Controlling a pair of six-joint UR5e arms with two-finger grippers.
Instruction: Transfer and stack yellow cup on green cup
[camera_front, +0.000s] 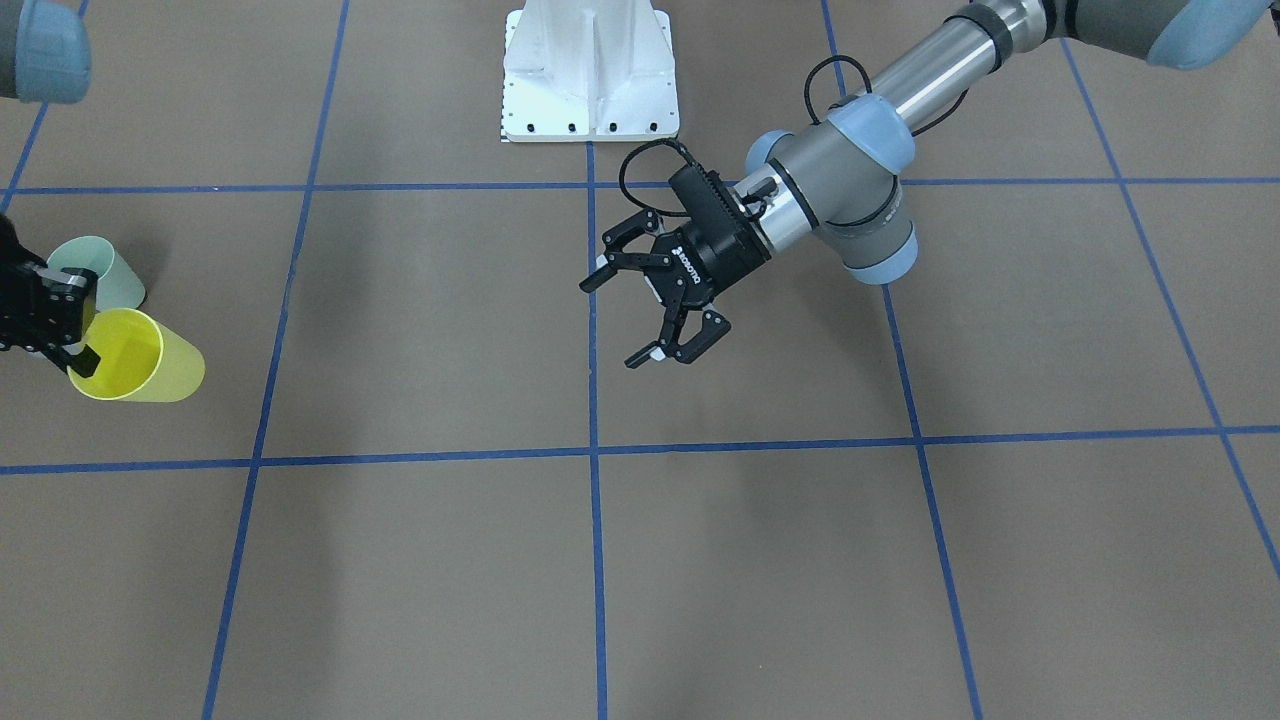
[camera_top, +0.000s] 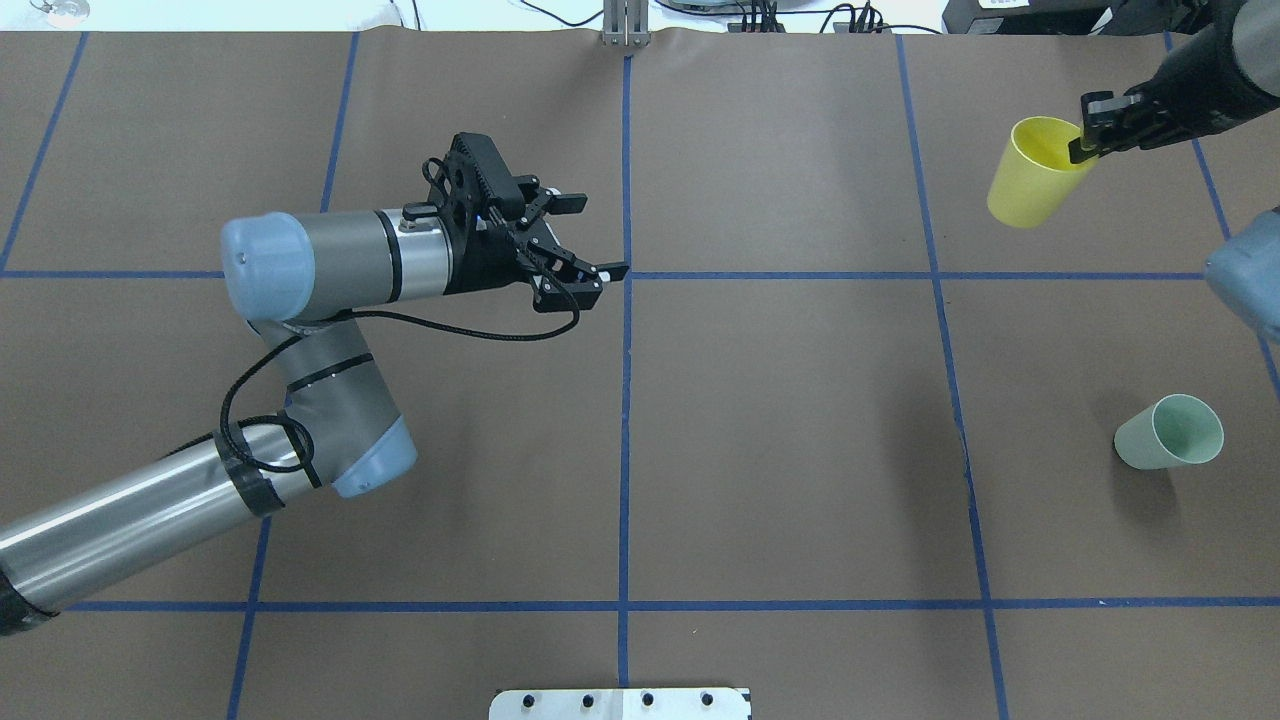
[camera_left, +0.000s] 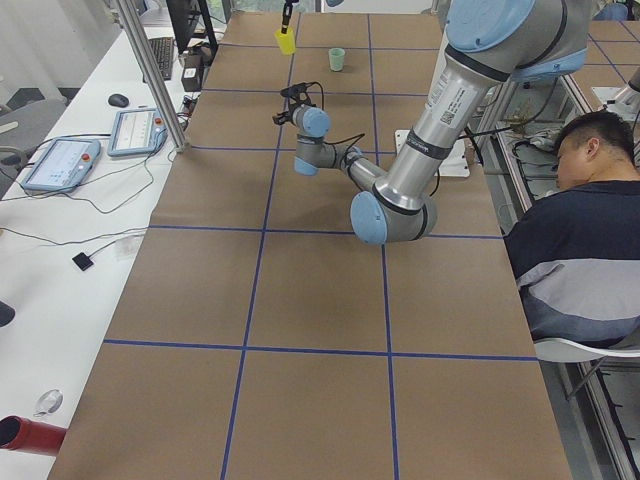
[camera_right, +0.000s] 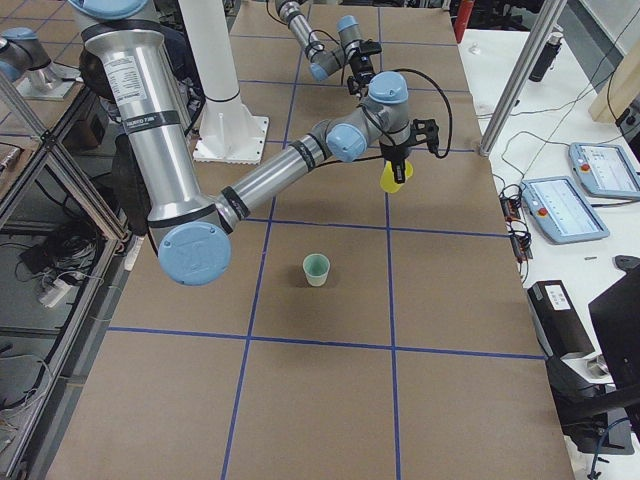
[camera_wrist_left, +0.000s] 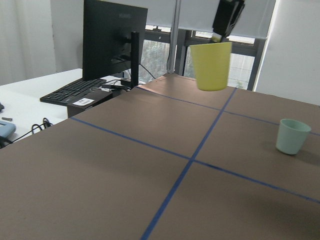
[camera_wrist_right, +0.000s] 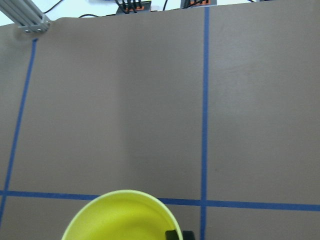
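table (camera_top: 800, 400): brown, blue-taped grid | right pincer (camera_top: 1088, 128) grips yellow cup (camera_top: 1025, 180) aloft | left pincer (camera_top: 600, 237) spread

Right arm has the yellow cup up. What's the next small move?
Probably carry the yellow cup level toward the robot base until over the green cup. The right gripper pinches its rim, it hangs clear of the table, and the green cup stands upright, empty, nearer the base.

Bright even overhead light, soft faint shadows on table (camera_top: 780, 420), sharp pics, backlit windows in left wrist view.
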